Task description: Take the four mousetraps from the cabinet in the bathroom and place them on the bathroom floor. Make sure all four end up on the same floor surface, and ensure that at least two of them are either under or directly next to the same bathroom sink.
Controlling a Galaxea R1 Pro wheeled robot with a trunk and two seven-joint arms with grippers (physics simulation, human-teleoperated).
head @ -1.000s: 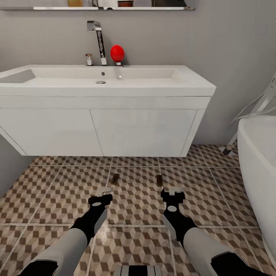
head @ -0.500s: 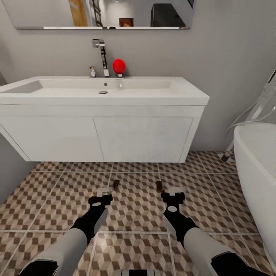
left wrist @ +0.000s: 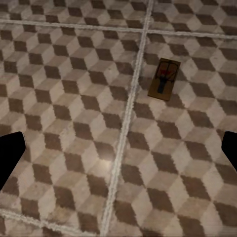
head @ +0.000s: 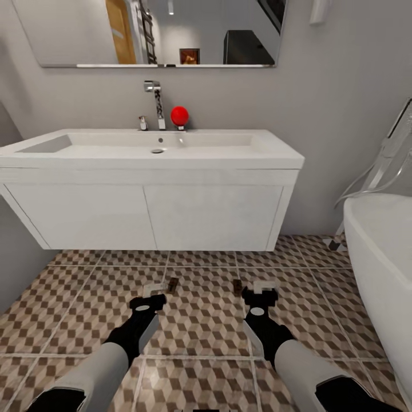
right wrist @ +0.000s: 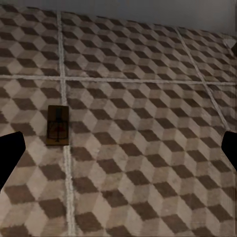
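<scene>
Brown mousetraps [head: 171, 283] [head: 237, 286] lay flat on the bathroom floor [head: 200, 320] before the sink [head: 154, 150]. Left tool [head: 150, 296] and right tool [head: 260, 292] hovered above them, both spread wide and empty.

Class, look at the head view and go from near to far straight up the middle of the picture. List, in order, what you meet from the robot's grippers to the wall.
Left gripper and right gripper → two mousetraps on the tiled floor → white cabinet → sink → tap and red ball → mirror.
</scene>
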